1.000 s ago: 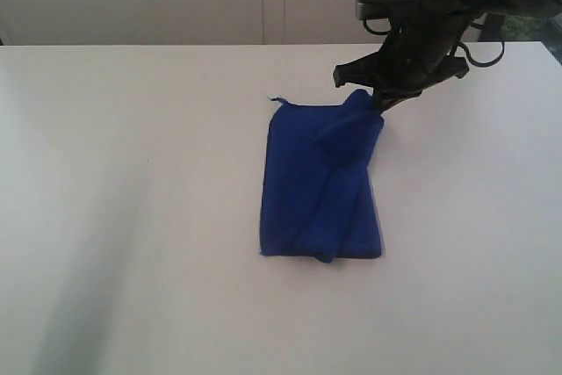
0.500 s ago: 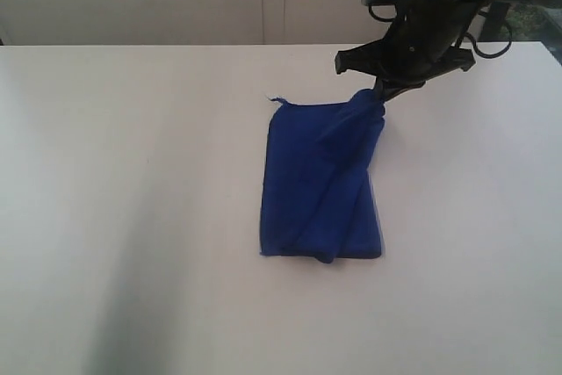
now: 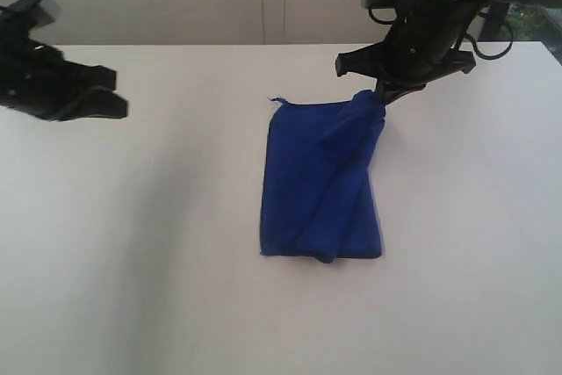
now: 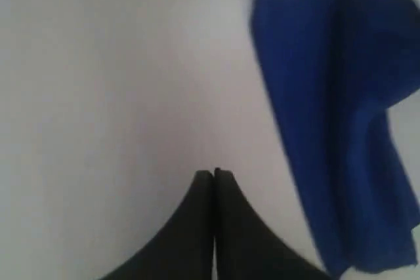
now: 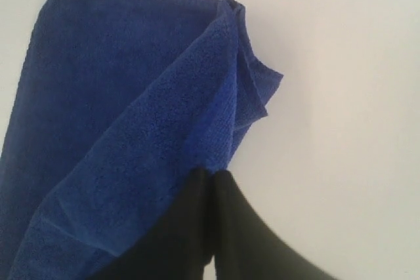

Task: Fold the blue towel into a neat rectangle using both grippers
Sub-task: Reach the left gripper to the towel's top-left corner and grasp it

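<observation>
The blue towel (image 3: pixel 320 177) lies folded and rumpled in the middle of the white table (image 3: pixel 176 217), with a small thread tag (image 3: pixel 275 98) at its far left corner. Its far right corner is pulled up into a peak at my right gripper (image 3: pixel 380 97), which is shut on that edge of the blue towel (image 5: pixel 131 116); the right gripper (image 5: pixel 211 174) has its tips pressed together on the cloth. My left gripper (image 3: pixel 121 108) hovers at the far left, well away from the towel. The left gripper (image 4: pixel 214 174) is shut with nothing in it, and the blue towel (image 4: pixel 335 116) lies off to its side.
The table's far edge (image 3: pixel 176 45) meets a pale wall behind. The right arm's black body and cables (image 3: pixel 439 6) hang over the far right of the table.
My left arm has come into the exterior view at the far left. The right gripper rose slightly with the towel corner a second ago and now holds still.
</observation>
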Motion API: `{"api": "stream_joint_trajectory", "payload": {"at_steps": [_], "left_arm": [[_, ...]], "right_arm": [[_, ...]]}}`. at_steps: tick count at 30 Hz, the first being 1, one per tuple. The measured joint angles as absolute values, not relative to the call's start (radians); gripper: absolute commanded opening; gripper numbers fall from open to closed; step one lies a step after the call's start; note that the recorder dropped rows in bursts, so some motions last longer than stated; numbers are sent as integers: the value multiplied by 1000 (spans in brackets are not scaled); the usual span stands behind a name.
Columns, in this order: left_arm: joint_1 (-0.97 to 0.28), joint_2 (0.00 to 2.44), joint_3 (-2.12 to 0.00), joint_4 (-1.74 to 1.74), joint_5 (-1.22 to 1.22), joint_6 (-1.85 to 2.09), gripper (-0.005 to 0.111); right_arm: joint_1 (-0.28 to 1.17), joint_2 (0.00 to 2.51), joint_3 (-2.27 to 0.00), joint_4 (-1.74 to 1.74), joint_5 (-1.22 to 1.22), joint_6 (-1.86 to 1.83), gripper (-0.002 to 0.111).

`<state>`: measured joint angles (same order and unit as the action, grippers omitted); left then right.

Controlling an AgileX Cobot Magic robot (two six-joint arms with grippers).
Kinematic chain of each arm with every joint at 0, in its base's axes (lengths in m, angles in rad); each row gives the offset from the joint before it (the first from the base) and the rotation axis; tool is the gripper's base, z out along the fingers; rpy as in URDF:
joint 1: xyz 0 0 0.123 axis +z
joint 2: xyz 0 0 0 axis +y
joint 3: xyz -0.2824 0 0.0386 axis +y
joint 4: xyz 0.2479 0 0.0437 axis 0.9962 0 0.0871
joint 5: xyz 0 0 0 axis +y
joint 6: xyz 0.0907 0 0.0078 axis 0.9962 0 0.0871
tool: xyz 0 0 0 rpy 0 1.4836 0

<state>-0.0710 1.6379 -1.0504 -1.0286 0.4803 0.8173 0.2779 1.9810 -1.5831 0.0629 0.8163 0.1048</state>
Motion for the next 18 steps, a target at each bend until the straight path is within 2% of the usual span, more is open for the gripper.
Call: {"api": "stream_joint_trajectory", "payload": {"at_steps": [4, 15, 18], "left_arm": [[-144, 1846, -1234, -1203, 510, 965, 0], [-258, 2241, -1686, -1244, 553, 956, 0], [-278, 2294, -1747, -1244, 553, 952, 7]], "right_arm": [[278, 1981, -1583, 63, 818, 106, 0], [278, 2004, -1583, 63, 836, 128, 0], [278, 2011, -1583, 63, 840, 129, 0]]}}
